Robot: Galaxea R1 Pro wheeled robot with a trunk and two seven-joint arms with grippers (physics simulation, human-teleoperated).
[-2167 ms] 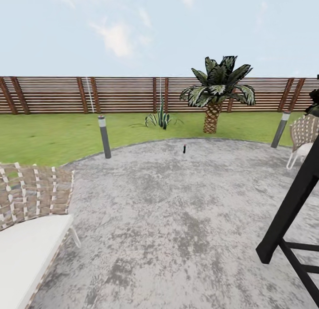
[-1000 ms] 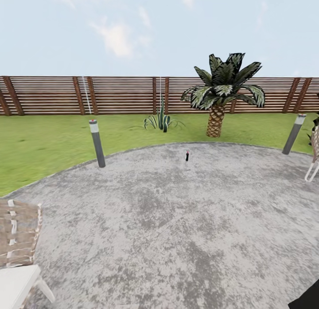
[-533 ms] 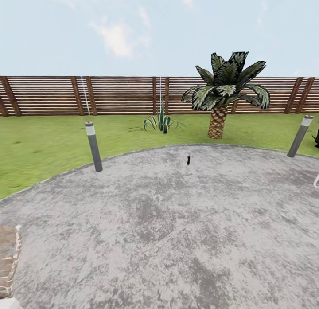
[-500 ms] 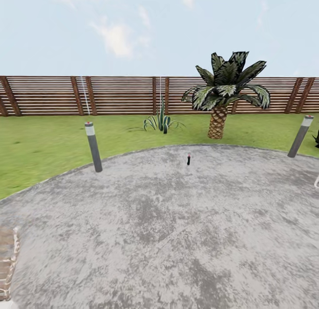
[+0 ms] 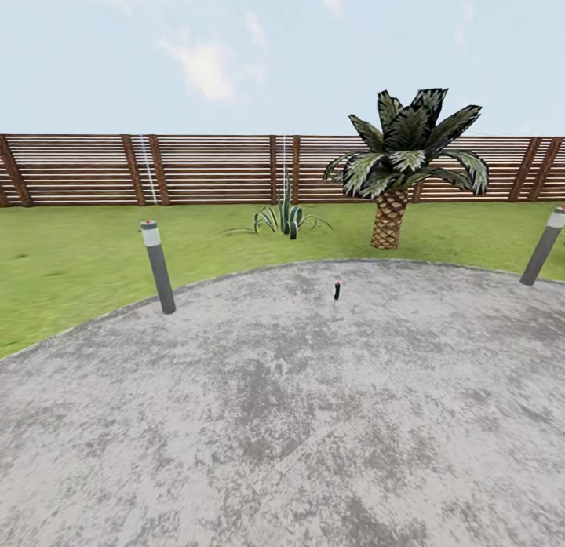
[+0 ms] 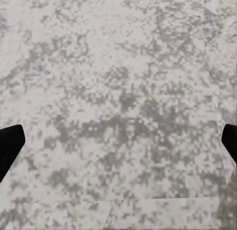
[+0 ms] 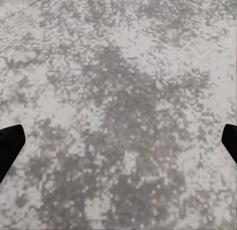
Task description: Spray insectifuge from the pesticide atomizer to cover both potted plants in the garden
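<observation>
Both pairs of jaws stand wide apart and hold nothing. On the left gripper [image 6: 118,141] the two dark fingertips [image 6: 9,148] show at opposite edges of the left wrist view, with mottled grey stone between them. The right gripper [image 7: 118,143] looks the same in the right wrist view: dark fingertips [image 7: 10,143] at either edge, grey speckled paving in the wide gap.

In the head view, the pesticide atomizer [image 5: 337,289] stands upright on the round stone patio [image 5: 298,421], near its far edge and a little right of centre. It is a small, slim, dark bottle with a reddish tip; it is too small in the picture to tell whether anything is in it. It stands alone, well apart from everything else on the paving.

Beyond the patio's curved rim lies the green lawn [image 5: 71,257]. One potted plant [image 5: 284,216], a low rosette of pointed green leaves, sits on the grass behind the atomizer and slightly to its left; its pot cannot be made out. A palm [image 5: 404,158] with a scaly trunk rises to the right of that plant. Two grey bollard lamps stand at the patio's edge, one on the left [image 5: 158,267] and one at the far right [image 5: 543,246]. A brown slatted wooden fence [image 5: 196,170] runs across the back of the garden under a pale blue sky.
</observation>
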